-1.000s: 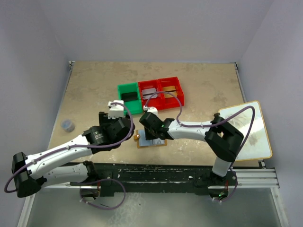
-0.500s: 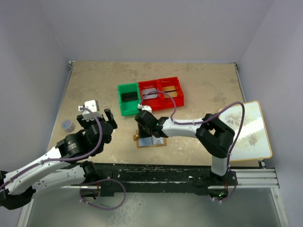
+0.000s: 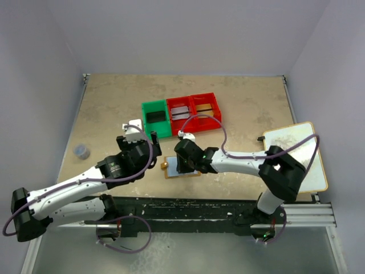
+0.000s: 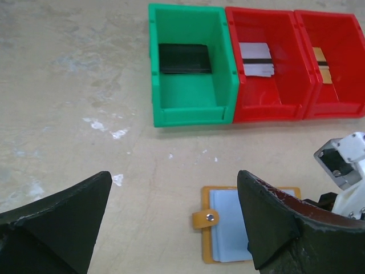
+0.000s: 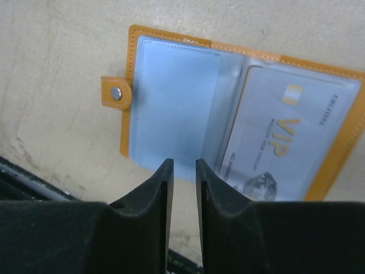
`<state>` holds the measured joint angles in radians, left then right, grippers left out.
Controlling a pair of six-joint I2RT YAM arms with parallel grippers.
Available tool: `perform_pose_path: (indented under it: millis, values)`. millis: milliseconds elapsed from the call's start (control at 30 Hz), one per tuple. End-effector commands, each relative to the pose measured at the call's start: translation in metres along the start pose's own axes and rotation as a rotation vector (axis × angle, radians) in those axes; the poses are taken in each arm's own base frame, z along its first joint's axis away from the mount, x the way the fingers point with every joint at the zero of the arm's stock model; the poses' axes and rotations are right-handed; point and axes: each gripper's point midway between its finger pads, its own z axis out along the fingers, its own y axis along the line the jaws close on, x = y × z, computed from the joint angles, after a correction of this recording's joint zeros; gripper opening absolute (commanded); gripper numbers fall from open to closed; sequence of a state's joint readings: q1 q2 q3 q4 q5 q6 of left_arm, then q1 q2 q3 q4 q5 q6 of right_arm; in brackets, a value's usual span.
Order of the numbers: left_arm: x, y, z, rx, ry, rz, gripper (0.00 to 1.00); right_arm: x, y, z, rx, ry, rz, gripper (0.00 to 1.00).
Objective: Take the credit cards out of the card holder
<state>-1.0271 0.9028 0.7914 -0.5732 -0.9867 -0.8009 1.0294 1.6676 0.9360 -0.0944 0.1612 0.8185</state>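
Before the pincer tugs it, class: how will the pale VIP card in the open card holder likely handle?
The VIP card looks thin and flat: probably light, fairly stiff. Its smooth face may slip. The card holder looks unpinned, so it might drag along.

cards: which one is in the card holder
The pale grey VIP card, in the open card holder. The black card lies in the green bin, the white card in the middle red bin, the gold-tan card in the end red bin.
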Motion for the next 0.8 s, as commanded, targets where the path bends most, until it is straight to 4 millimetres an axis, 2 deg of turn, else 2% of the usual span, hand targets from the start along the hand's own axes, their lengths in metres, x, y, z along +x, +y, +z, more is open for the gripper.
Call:
perform_pose_path:
  millis: [0, 67, 167, 233, 367, 467, 567, 767]
  values:
    - [0.005, -0.048, 0.014, 0.111, 0.025, -0.026, 0.91, -0.008, -0.004, -0.034, 0.008, -0.042, 0.058, 0.26]
    - [0.021, -0.064, 0.021, 0.139, 0.083, 0.022, 0.92, -0.003, -0.018, -0.043, 0.029, -0.067, 0.112, 0.29]
    - [0.046, -0.088, 0.035, 0.204, 0.188, 0.066, 0.92, 0.014, -0.035, -0.051, 0.026, -0.074, 0.206, 0.33]
    - [0.062, -0.103, 0.040, 0.265, 0.237, 0.108, 0.91, 0.026, -0.037, -0.055, -0.025, -0.064, 0.265, 0.34]
    - [0.087, -0.124, 0.050, 0.337, 0.300, 0.152, 0.91, 0.045, -0.027, -0.063, -0.195, -0.048, 0.361, 0.40]
    - [0.107, -0.128, 0.059, 0.352, 0.349, 0.194, 0.90, 0.051, -0.024, -0.066, -0.282, -0.060, 0.409, 0.44]
    - [0.115, -0.124, 0.069, 0.313, 0.352, 0.227, 0.89, 0.053, -0.030, -0.064, -0.280, -0.075, 0.437, 0.49]
    - [0.141, -0.118, 0.089, 0.293, 0.388, 0.281, 0.90, 0.039, -0.045, -0.054, -0.298, -0.087, 0.469, 0.52]
